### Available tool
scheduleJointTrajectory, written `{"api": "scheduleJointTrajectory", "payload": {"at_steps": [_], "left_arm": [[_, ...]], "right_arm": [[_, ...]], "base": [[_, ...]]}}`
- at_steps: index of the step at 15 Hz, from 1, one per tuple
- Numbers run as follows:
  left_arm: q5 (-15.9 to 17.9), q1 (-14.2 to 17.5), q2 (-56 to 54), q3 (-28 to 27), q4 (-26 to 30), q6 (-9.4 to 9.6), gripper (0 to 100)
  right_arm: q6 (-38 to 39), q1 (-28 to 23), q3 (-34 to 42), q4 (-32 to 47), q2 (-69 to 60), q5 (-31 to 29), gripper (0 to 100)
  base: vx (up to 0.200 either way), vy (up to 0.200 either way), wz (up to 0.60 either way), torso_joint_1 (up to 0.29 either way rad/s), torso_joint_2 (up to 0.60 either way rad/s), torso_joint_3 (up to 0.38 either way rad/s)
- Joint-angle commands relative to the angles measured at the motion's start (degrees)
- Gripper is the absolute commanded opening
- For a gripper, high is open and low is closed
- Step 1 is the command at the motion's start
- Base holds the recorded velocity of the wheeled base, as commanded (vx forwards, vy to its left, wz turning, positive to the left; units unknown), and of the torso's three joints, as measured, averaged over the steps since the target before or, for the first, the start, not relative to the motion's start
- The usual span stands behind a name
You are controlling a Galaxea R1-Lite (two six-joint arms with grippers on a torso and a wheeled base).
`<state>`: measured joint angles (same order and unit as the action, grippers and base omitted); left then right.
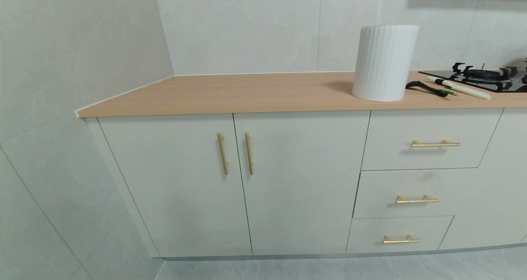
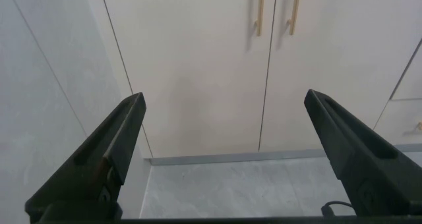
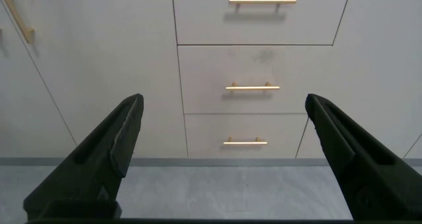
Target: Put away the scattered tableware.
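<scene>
- the tiled wall [image 1: 243,29] runs behind and down the left side of the unit.
- the cream cabinet [image 1: 304,214] stands on a grey floor [image 1: 329,267], under a wood-look countertop [image 1: 247,92].
- its double doors [image 1: 177,189] are closed, with two upright gold handles [image 1: 222,153] side by side at the meeting edge.
- right of the doors, three stacked drawers [image 1: 428,156] are closed, each with a level gold bar handle.
- a white ribbed container [image 1: 385,61] stands upright on the countertop, above the seam between doors and drawers.
- a black gas hob [image 1: 481,76] is set into the countertop at the far right.
- the left gripper [image 2: 224,99] is spread wide with nothing between its fingers, facing the lower part of the double doors.
- the right gripper [image 3: 224,100] is likewise spread wide and holds nothing, facing the drawer stack.
- the scattered tableware lies on the countertop between container and hob: a long cream-coloured utensil [image 1: 461,88] rests slantwise by the hob's near edge.
- a curved black utensil [image 1: 426,87] with a green end lies just right of the container's base; i cannot tell whether it touches the cream one.
</scene>
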<state>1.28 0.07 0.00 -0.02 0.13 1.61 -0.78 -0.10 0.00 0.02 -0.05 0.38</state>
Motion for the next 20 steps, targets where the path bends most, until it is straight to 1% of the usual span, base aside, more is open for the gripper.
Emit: {"api": "scheduleJointTrajectory", "payload": {"at_steps": [1, 2, 4, 11, 20], "left_arm": [[0.0, 0.0, 0.0, 0.0, 0.0, -0.20, 100], [0.0, 0.0, 0.0, 0.0, 0.0, -0.82, 100], [0.0, 0.0, 0.0, -0.1, 0.0, -1.08, 100], [0.0, 0.0, 0.0, -0.1, 0.0, -1.08, 100], [0.0, 0.0, 0.0, -0.1, 0.0, -1.08, 100]], "right_arm": [[0.0, 0.0, 0.0, 0.1, 0.0, 0.1, 100], [0.0, 0.0, 0.0, 0.1, 0.1, 0.1, 100], [-0.1, 0.0, 0.0, 0.1, 0.1, 0.9, 100], [0.0, 0.0, 0.0, 0.1, 0.1, 1.2, 100], [0.2, 0.0, 0.0, 0.1, 0.1, 1.2, 100]], "base": [[0.000, 0.000, 0.00, 0.000, 0.00, 0.000], [0.000, 0.000, 0.00, 0.000, 0.00, 0.000], [0.000, 0.000, 0.00, 0.000, 0.00, 0.000], [0.000, 0.000, 0.00, 0.000, 0.00, 0.000], [0.000, -0.200, 0.00, 0.002, 0.00, 0.003]]}}
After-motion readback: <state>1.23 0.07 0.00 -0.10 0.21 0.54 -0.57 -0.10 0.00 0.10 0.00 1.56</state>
